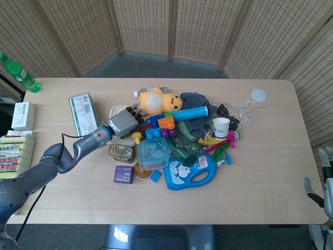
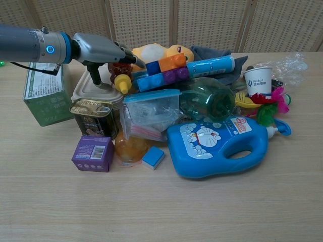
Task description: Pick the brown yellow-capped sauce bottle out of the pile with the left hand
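One hand is at work: the left hand (image 2: 103,49) reaches flat over the brown sauce bottle (image 2: 120,76), its fingers (image 1: 136,113) laid across the bottle's body and its thumb (image 2: 95,76) hanging down on the near side. Whether the hand actually grips the bottle or only rests on it cannot be told, since the fingertips vanish among the toys. Only the bottle's yellow cap (image 1: 136,137) and a little of its brown neck show, the cap pointing toward the robot.

Taking the bottle as the landmark: a pale lidded food box (image 2: 89,92) lies under and just left of it, and a closed tin can (image 2: 93,117) stands in front of that box. Nearer still to the robot sit a purple carton (image 2: 93,153), an orange round tub (image 2: 130,148) and a small blue block (image 2: 153,157). Well to the left of the bottle stands a green box (image 2: 43,98).

Just right of the bottle are toy bricks (image 2: 165,75) and, behind them, a yellow plush toy (image 1: 156,101). In front and right of it a clear plastic box (image 2: 150,113) leans on a green glass jar (image 2: 209,99), with a blue detergent jug (image 2: 219,145) lying on its side nearer the robot. Far right of the bottle a paper cup (image 2: 257,80) stands upright.

The right hand (image 1: 327,177) shows only partly at the far right edge of the head view, off the table (image 1: 250,182), too cropped to tell its state.
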{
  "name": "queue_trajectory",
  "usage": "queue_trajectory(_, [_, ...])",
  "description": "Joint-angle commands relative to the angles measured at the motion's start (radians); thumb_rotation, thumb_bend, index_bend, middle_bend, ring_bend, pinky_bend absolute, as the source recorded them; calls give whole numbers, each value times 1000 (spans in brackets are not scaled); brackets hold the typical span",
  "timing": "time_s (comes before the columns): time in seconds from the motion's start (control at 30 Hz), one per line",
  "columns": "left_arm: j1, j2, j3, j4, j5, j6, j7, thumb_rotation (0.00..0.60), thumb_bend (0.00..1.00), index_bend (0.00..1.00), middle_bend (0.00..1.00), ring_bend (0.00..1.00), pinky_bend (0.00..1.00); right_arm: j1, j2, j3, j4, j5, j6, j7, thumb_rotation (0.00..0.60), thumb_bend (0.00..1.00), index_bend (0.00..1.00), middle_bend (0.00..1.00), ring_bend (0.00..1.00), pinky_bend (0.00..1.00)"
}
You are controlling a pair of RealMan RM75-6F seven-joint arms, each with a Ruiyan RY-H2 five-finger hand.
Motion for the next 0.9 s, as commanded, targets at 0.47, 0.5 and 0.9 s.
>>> queue_trajectory(0.47, [42,-42,-12,91,-42,146,10,600,377,582,459,540,518,0,-2,8,-2,-8,-9,4,494,420,8,0,0,0])
queue_trajectory(0.5, [49,-40,-14,91,-47,158,11,600,377,588,467,548,525,1,-3,9,-1,-8,-11,4,495,421,8,0,0,0])
queue_trajectory(0.9, [165,212,-87,-216,-143,345,68,600,368,565,447,543,525,38,-30,17,27,-12,-66,20,490,419,8,0,0,0])
